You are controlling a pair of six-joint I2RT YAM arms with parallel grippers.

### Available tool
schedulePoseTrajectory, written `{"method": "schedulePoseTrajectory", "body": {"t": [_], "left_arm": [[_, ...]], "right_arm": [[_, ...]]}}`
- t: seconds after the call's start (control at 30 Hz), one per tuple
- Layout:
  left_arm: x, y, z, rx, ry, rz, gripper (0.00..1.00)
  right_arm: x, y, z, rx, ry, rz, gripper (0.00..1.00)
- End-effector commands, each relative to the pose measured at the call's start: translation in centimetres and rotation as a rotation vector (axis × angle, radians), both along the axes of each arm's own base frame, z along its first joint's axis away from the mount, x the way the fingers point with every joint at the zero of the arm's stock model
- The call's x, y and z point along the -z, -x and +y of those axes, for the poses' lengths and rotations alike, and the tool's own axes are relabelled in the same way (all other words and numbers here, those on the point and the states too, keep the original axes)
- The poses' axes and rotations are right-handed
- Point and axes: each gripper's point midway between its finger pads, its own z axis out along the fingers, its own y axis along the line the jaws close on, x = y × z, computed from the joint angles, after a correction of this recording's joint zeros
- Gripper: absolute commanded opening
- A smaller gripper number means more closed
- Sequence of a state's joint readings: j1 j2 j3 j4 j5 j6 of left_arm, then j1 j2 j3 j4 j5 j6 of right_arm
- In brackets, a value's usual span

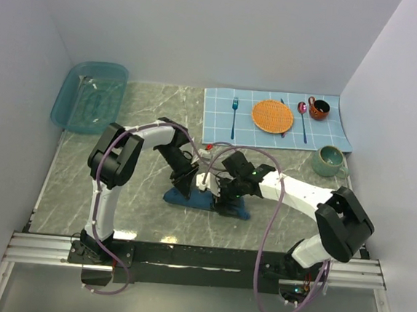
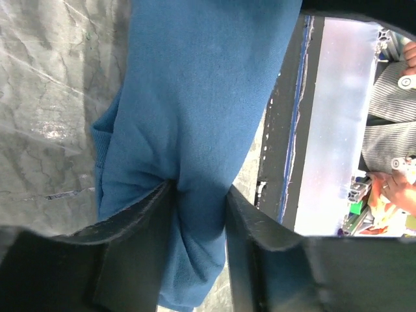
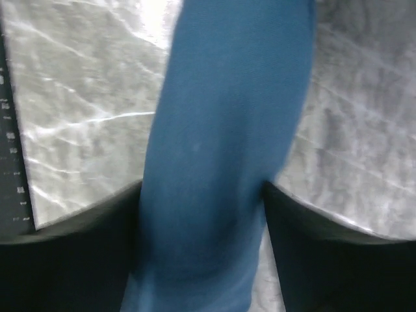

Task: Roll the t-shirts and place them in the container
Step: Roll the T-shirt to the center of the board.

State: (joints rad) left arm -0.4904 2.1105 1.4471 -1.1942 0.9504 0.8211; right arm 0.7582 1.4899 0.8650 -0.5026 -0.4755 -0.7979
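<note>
The dark teal-blue t-shirt (image 1: 203, 201) lies as a narrow roll on the marbled table, in the middle near the front. My left gripper (image 1: 185, 189) is at its left part and my right gripper (image 1: 225, 201) at its right part. In the left wrist view the left gripper (image 2: 198, 201) pinches a fold of the t-shirt (image 2: 195, 97), which bunches between the jaws. In the right wrist view the right gripper (image 3: 203, 195) has a finger on each side of the rolled t-shirt (image 3: 227, 130), which fills the gap between them.
A see-through teal tub (image 1: 90, 94) stands at the back left. A light blue gridded placemat (image 1: 218, 124) at the back right bears an orange plate (image 1: 272, 115), fork (image 1: 235, 107), spoon (image 1: 302, 113) and brown cup (image 1: 318, 108). A green cup (image 1: 331, 160) stands beside it.
</note>
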Motion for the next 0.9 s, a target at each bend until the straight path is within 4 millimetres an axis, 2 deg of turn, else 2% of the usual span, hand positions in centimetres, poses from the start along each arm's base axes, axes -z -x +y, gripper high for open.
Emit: {"method": "schedulePoseTrajectory", "body": {"t": [0.0,0.03,0.07,0.1,0.13,0.17,0.2,0.23,0.27,0.3,0.33,0.4,0.43,0.5,0.53,0.6,0.7,0.77,0.87], "left_arm": [[1.7,-1.6,1.0,-0.030,-0.036,-0.057,0.50],[0.3,-2.8,1.0,-0.071,-0.002,-0.110,0.58],[-0.5,-3.7,1.0,-0.105,0.023,-0.153,0.62],[-0.6,-5.3,0.6,-0.176,0.061,-0.233,0.81],[-3.5,-6.8,0.9,-0.228,0.117,-0.357,0.99],[-4.7,-7.6,0.9,-0.262,0.154,-0.436,0.99],[-4.6,-8.2,0.9,-0.278,0.193,-0.534,0.99],[-6.9,-9.0,1.1,-0.309,0.222,-0.662,0.99],[-7.3,-9.1,1.2,-0.329,0.234,-0.700,0.99],[-7.1,-9.1,1.2,-0.360,0.237,-0.711,0.99],[-7.3,-8.5,1.1,-0.356,0.250,-0.691,0.99],[-7.2,-7.7,0.7,-0.302,0.270,-0.662,0.99],[-6.7,-7.2,0.6,-0.282,0.273,-0.637,0.99],[-6.3,-7.1,0.2,-0.256,0.285,-0.676,0.99],[-6.7,-7.5,-0.4,-0.248,0.312,-0.724,0.99],[-6.3,-6.8,-1.3,-0.209,0.332,-0.725,0.99],[-5.3,-5.7,-3.0,-0.149,0.371,-0.656,0.99],[-5.9,-5.3,-4.1,-0.118,0.417,-0.614,0.99],[-5.4,-4.7,-5.6,-0.058,0.436,-0.579,0.99]], "right_arm": [[0.7,-1.2,0.2,0.049,0.027,-0.034,0.46],[0.9,-1.0,0.0,0.057,0.033,-0.017,0.42],[1.2,-0.5,-0.5,0.061,0.048,0.006,0.38],[1.2,0.0,-0.5,0.062,0.032,0.037,0.36],[1.2,-0.1,-0.9,0.080,0.026,0.060,0.34],[1.2,0.3,-1.2,0.084,0.027,0.091,0.29],[1.1,0.9,-1.0,0.068,0.007,0.130,0.28],[1.1,0.7,-1.3,0.081,0.005,0.152,0.26],[1.2,0.8,-1.4,0.085,0.011,0.186,0.23],[0.9,1.1,-1.1,0.071,-0.014,0.226,0.22],[0.4,0.2,-1.1,0.096,-0.032,0.247,0.22],[0.7,0.3,-1.3,0.126,-0.037,0.337,0.20],[0.4,-0.6,-1.3,0.149,-0.053,0.349,0.20],[0.9,-0.7,-1.8,0.172,-0.045,0.410,0.20],[0.6,-0.8,-1.7,0.178,-0.054,0.434,0.20],[0.7,-1.4,-2.1,0.201,-0.062,0.463,0.20],[0.8,-1.4,-2.3,0.201,-0.056,0.487,0.20],[0.9,-1.2,-2.6,0.200,-0.051,0.492,0.21],[1.2,-0.8,-2.8,0.201,-0.043,0.510,0.21]]}}
